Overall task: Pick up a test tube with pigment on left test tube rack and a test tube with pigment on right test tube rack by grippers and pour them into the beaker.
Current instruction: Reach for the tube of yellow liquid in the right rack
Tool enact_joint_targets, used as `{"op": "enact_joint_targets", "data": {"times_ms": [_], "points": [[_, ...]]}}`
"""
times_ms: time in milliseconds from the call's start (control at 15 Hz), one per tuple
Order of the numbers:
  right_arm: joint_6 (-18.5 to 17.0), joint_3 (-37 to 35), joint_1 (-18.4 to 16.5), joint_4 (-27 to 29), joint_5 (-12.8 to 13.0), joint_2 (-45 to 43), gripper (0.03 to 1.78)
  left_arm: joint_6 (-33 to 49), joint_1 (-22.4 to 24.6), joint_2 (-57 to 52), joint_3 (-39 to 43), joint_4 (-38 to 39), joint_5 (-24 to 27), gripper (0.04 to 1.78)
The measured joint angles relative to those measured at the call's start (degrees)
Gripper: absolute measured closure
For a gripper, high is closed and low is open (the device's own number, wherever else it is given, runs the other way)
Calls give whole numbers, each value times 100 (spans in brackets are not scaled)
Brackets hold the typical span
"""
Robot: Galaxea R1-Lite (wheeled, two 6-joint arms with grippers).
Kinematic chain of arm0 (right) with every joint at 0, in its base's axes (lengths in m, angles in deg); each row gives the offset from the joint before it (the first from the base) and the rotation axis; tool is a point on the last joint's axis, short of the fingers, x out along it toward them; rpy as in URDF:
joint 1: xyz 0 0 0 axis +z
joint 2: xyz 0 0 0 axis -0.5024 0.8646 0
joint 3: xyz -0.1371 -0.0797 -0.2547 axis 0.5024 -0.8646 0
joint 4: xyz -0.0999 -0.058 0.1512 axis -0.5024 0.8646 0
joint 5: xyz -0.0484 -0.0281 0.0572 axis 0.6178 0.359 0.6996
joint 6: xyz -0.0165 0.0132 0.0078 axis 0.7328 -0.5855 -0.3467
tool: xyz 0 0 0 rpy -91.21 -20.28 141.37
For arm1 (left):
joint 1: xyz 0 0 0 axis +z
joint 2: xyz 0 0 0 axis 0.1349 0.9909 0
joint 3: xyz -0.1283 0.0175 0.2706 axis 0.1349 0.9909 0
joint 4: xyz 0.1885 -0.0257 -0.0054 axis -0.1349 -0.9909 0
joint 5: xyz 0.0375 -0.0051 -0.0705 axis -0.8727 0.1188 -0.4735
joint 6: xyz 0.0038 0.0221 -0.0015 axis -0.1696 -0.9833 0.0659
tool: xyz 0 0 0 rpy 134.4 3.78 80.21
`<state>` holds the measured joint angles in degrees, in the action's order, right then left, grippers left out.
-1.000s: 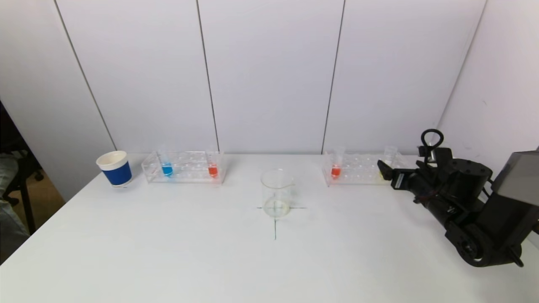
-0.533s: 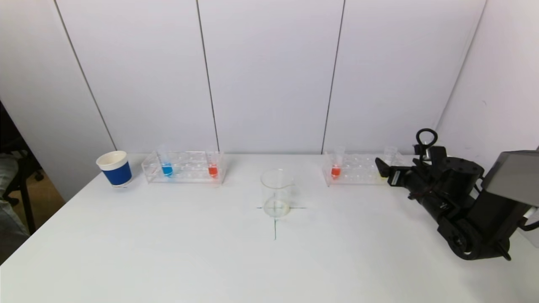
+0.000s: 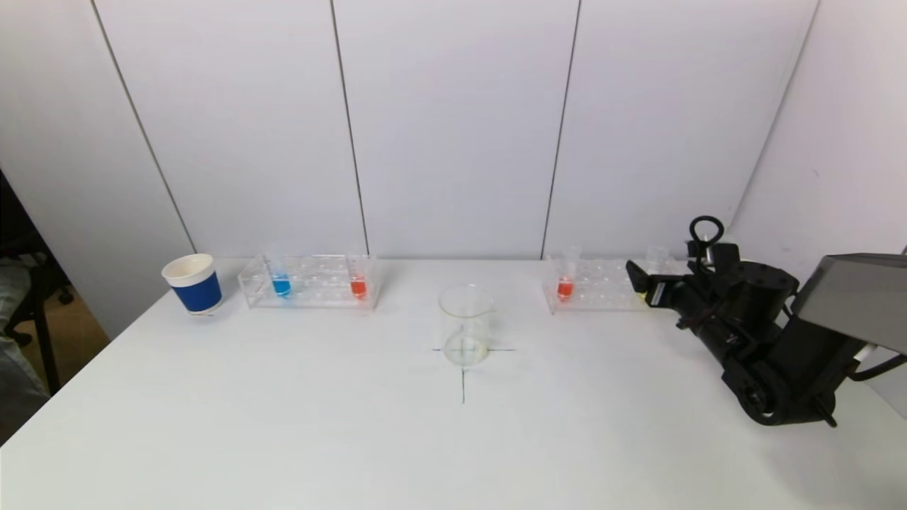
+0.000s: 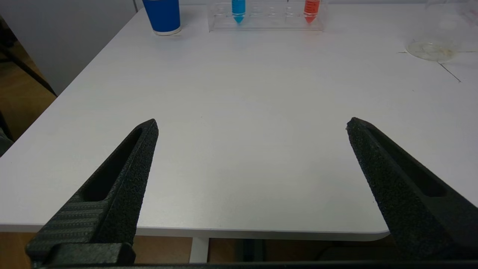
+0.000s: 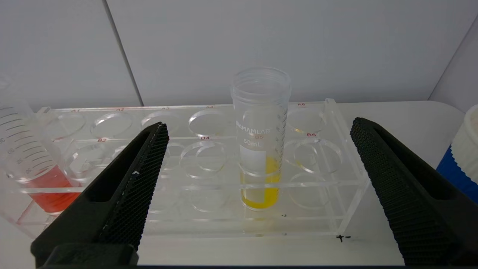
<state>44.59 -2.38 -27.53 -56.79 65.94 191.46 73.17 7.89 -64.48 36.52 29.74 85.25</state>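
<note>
The left rack (image 3: 319, 292) holds a blue-pigment tube (image 3: 281, 283) and a red-pigment tube (image 3: 358, 285). The empty glass beaker (image 3: 465, 324) stands at the table's centre on a cross mark. The right rack (image 3: 602, 287) holds a red-pigment tube (image 3: 565, 286) and a yellow-pigment tube (image 5: 261, 149). My right gripper (image 3: 638, 280) is open just in front of the yellow tube, whose upper part stands between the fingers (image 5: 142, 179), untouched. My left gripper (image 4: 252, 125) is open and empty over the table's near edge, out of the head view.
A blue-and-white paper cup (image 3: 193, 283) stands left of the left rack. Another blue-and-white cup (image 5: 463, 157) sits just beside the right rack. White wall panels rise close behind both racks. The table's rim (image 4: 261, 233) lies under the left gripper.
My right arm has moved forward and leftward toward the right rack, bringing the open gripper up to the yellow tube. Nothing else has moved.
</note>
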Motion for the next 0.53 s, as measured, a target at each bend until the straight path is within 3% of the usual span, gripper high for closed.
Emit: {"op": "enact_joint_targets", "data": {"times_ms": [533], "points": [[9, 411, -38, 0, 7, 297, 4, -4, 0, 0, 0, 0, -2, 6]]}}
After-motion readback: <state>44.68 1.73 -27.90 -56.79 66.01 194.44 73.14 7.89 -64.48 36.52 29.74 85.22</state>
